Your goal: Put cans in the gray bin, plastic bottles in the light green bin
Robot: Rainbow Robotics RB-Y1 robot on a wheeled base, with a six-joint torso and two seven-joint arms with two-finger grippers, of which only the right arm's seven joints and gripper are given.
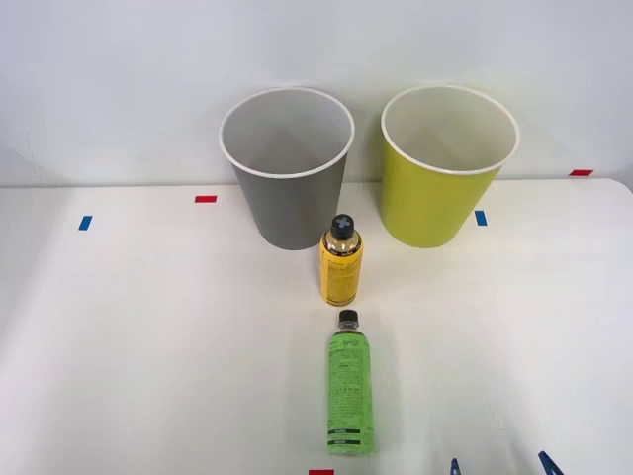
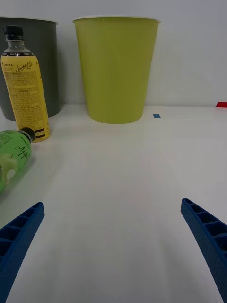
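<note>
A slim green plastic bottle (image 1: 350, 391) (image 2: 12, 154) with a black cap lies on its side on the white table, cap pointing toward the bins. Just behind it a yellow plastic bottle (image 1: 340, 265) (image 2: 24, 80) stands upright, close in front of the gray bin (image 1: 292, 213) (image 2: 49, 66). The light green bin (image 1: 435, 203) (image 2: 116, 71) stands to the gray bin's right. My right gripper (image 1: 500, 465) (image 2: 112, 203) is open and holds nothing, low at the table's near edge, to the right of the lying green bottle. The cans are out of view.
Small tape marks lie on the table: red (image 1: 206, 199) and blue (image 1: 85, 223) at the left, blue (image 1: 481, 218) beside the light green bin, red (image 1: 581, 172) at the far right. A white wall rises right behind the bins.
</note>
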